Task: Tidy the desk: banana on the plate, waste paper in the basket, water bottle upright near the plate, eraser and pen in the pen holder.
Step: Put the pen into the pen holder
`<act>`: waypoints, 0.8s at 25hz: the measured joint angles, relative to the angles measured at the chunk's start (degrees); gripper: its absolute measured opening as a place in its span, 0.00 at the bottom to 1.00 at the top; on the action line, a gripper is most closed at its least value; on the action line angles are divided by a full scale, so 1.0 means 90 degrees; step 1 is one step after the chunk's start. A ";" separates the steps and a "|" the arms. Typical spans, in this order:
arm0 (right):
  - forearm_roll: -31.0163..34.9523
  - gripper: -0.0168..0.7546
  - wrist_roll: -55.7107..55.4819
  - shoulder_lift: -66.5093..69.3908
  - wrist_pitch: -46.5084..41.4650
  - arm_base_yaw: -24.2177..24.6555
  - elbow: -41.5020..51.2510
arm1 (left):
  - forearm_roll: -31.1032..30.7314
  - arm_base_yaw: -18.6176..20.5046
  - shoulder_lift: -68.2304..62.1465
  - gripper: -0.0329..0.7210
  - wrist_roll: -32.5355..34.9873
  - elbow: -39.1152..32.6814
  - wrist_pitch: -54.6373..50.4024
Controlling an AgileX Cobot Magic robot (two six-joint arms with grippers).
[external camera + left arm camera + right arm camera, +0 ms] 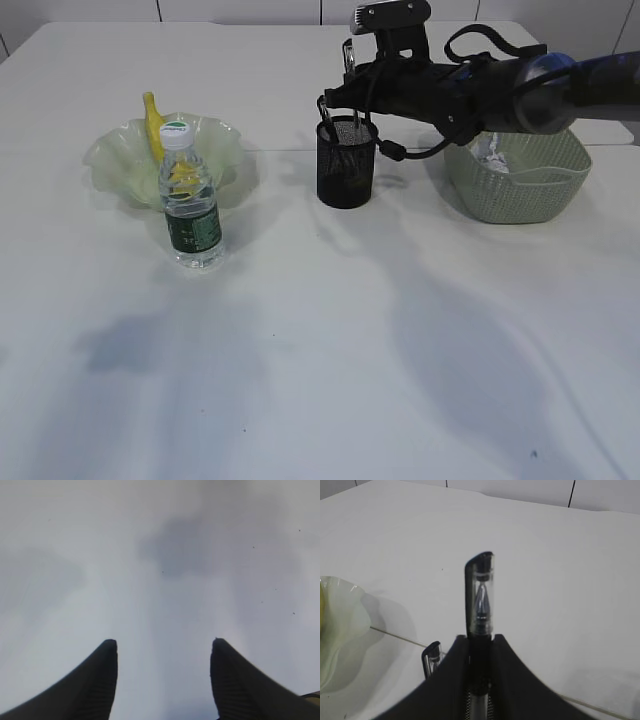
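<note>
Nearest the exterior camera stands one water bottle, upright, clear plastic with a dark green label and white cap, just in front of the plate. That plate is a single pale green glass dish with a wavy rim, and one yellow banana lies in it, partly hidden behind the bottle.

Right of the plate, well apart from it, sits one black mesh pen holder. The right gripper hangs directly over the holder, its dark arm reaching in from the right. In the right wrist view the right gripper has its jaws set narrowly against a pen with a clear cap and black clip, the pen standing upright between them; whether it is clamped or merely flanked I cannot tell. A second pen shows its cap just left of the fingers, lower down. So two pens are counted; the eraser cannot be made out.

Further right of the plate, past the pen holder, is one sage-green woven-pattern basket, with white waste paper showing inside behind the arm.

One left gripper appears in its own wrist view, fingers spread wide with nothing between them, above bare tabletop.

Everything rests on a plain white table with soft shadows; white panelled wall runs behind its far edge.
</note>
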State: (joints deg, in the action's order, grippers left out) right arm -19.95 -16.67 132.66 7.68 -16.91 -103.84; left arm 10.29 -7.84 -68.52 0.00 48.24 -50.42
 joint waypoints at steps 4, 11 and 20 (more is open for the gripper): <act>0.0000 0.28 0.0000 0.0000 0.0000 0.0000 0.0000 | 0.0000 0.0000 0.0000 0.59 0.0000 0.0000 0.0000; 0.0000 0.35 0.0000 0.0000 0.0000 0.0000 0.0000 | 0.0000 0.0000 0.0000 0.59 0.0000 0.0000 0.0000; 0.0000 0.35 -0.0229 -0.0190 -0.1004 0.0000 0.0000 | 0.0000 0.0000 0.0000 0.59 0.0000 0.0000 0.0000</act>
State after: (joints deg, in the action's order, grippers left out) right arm -19.95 -18.73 130.94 -1.35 -16.91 -103.84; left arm 10.29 -7.84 -68.52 0.00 48.24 -50.42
